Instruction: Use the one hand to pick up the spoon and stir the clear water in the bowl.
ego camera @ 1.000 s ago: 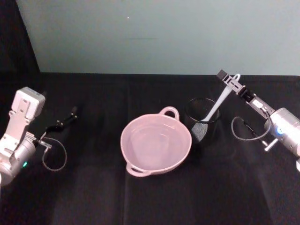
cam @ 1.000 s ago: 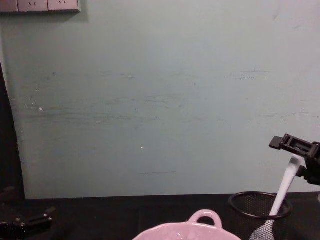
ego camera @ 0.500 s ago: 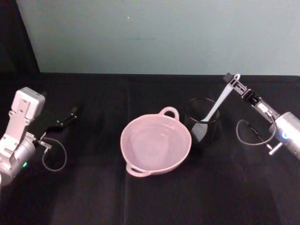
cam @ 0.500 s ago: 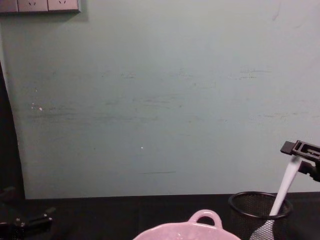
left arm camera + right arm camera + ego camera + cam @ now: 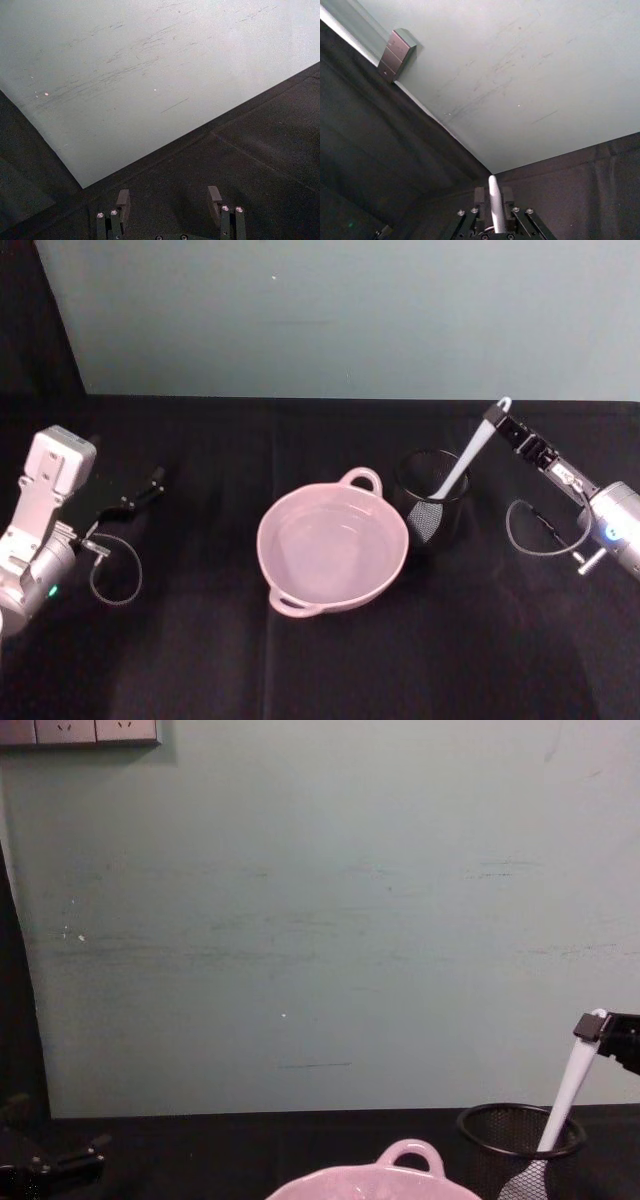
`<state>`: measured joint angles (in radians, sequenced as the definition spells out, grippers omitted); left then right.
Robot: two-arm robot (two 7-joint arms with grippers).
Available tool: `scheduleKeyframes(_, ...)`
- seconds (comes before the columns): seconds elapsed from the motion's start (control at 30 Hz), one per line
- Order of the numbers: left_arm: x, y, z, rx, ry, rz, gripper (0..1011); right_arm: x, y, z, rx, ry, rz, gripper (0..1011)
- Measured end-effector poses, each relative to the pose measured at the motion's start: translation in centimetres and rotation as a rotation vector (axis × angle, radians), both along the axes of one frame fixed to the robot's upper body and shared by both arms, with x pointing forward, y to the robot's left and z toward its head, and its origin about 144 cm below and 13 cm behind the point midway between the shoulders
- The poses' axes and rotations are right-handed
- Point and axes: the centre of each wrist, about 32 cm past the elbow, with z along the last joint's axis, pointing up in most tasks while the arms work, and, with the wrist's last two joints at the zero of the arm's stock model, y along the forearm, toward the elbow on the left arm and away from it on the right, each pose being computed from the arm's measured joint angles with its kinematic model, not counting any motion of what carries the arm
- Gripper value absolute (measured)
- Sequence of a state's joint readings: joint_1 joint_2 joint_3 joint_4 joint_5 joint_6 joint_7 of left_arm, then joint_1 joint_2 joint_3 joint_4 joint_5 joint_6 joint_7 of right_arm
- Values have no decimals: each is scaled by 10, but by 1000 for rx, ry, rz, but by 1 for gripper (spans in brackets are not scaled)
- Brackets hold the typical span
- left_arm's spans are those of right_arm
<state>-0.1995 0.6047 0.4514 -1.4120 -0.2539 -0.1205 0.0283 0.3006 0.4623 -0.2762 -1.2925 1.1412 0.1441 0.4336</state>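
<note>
The white spoon [image 5: 470, 455] stands slanted in a black wire-mesh cup [image 5: 450, 525], paddle end down in the cup and handle tip up toward the right. My right gripper [image 5: 495, 418] is shut on the top of that handle. In the right wrist view the spoon's handle [image 5: 492, 185] runs up between the right gripper's [image 5: 493, 199] pads. The chest view shows the right gripper [image 5: 592, 1026] at the far right, on the spoon [image 5: 567, 1090] above the cup [image 5: 500, 1160]. Just left of the cup sits the pale pink bowl [image 5: 361, 478], holding clear water. My left gripper [image 5: 148, 490] rests open at the far left.
A black cloth covers the table [image 5: 320, 670], with a pale green wall [image 5: 340, 310] behind it. A loose cable loop [image 5: 115, 575] hangs by the left wrist. The left gripper [image 5: 169, 200] hovers over bare cloth. The bowl's loop handle [image 5: 408, 1144] faces the wall.
My right gripper's fingers, open around the spoon's handle a second ago, have shut on the handle tip. The arm shifted slightly right. The left arm stayed put.
</note>
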Motion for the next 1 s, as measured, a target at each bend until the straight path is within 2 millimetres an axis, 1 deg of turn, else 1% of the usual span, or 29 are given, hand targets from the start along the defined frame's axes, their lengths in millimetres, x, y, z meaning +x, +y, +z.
scheduleKeyframes(0.03, 0, 0, 0, 0, 0, 0, 1011, 0, 0, 0, -2, -1, 0, 230)
scheduleKeyframes(0.07, 0, 0, 0, 0, 0, 0, 1011, 0, 0, 1, -5, -4, 1, 217)
scheduleKeyframes(0.13, 0, 0, 0, 0, 0, 0, 1011, 0, 1, 2, -9, -9, 2, 139)
scheduleKeyframes(0.17, 0, 0, 0, 0, 0, 0, 1011, 0, 1, 2, -13, -12, 2, 126)
scheduleKeyframes(0.23, 0, 0, 0, 0, 0, 0, 1011, 0, 2, 5, -34, -27, 4, 110)
scheduleKeyframes(0.37, 0, 0, 0, 0, 0, 0, 1011, -2, 5, 14, -102, -69, 9, 110)
scheduleKeyframes(0.47, 0, 0, 0, 0, 0, 0, 1011, -3, 8, 25, -179, -118, 18, 110)
scheduleKeyframes(0.5, 0, 0, 0, 0, 0, 0, 1011, -4, 11, 33, -224, -146, 27, 110)
scheduleKeyframes(0.6, 0, 0, 0, 0, 0, 0, 1011, -5, 14, 45, -282, -191, 41, 110)
scheduleKeyframes(0.63, 0, 0, 0, 0, 0, 0, 1011, -5, 17, 54, -314, -219, 51, 110)
scheduleKeyframes(0.73, 0, 0, 0, 0, 0, 0, 1011, -5, 20, 66, -362, -255, 65, 110)
scheduleKeyframes(0.77, 0, 0, 0, 0, 0, 0, 1011, -6, 22, 76, -397, -280, 75, 110)
scheduleKeyframes(0.83, 0, 0, 0, 0, 0, 0, 1011, -6, 23, 84, -428, -300, 82, 110)
scheduleKeyframes(0.93, 0, 0, 0, 0, 0, 0, 1011, -8, 26, 105, -504, -345, 94, 110)
scheduleKeyframes(1.0, 0, 0, 0, 0, 0, 0, 1011, -8, 26, 113, -529, -361, 98, 110)
